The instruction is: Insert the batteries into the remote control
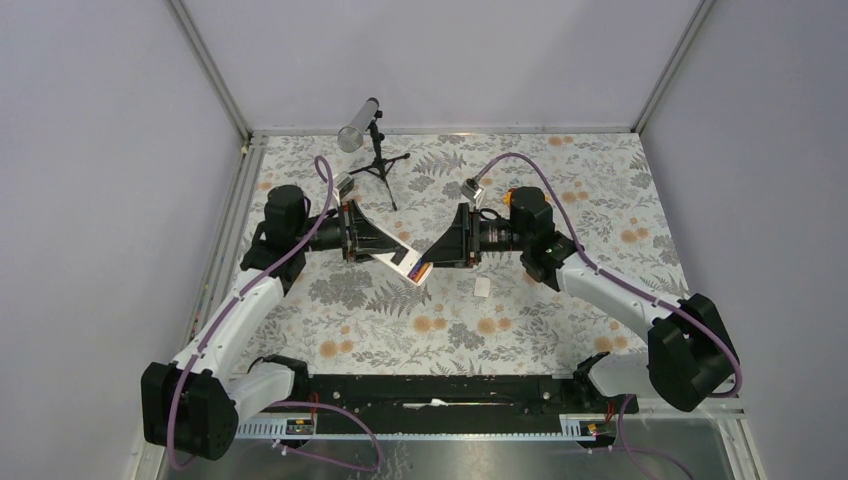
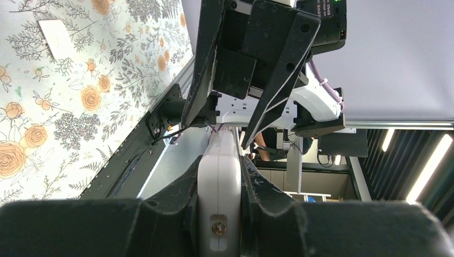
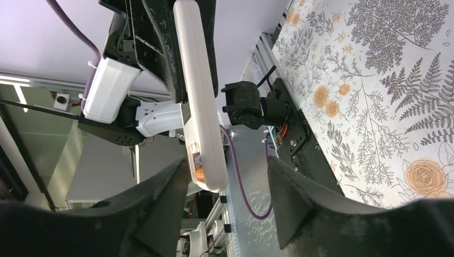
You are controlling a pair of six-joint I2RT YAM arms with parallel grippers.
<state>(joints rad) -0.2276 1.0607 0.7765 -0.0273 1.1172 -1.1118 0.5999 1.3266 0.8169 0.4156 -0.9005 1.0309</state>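
Observation:
The remote control is held above the mat's middle, and my left gripper is shut on it. Its white edge shows clamped between both left fingers. My right gripper faces it from the right and is open. The remote's free end reaches between the right fingers, close to one finger and apart from the other. In the open compartment at that end sit the batteries, an orange one with a blue-purple bit beside it. My right gripper holds nothing.
A small flat white piece lies on the floral mat right of the grippers, also seen as the white piece. A black tripod with a silver tube stands at the back. Metal rails edge the mat.

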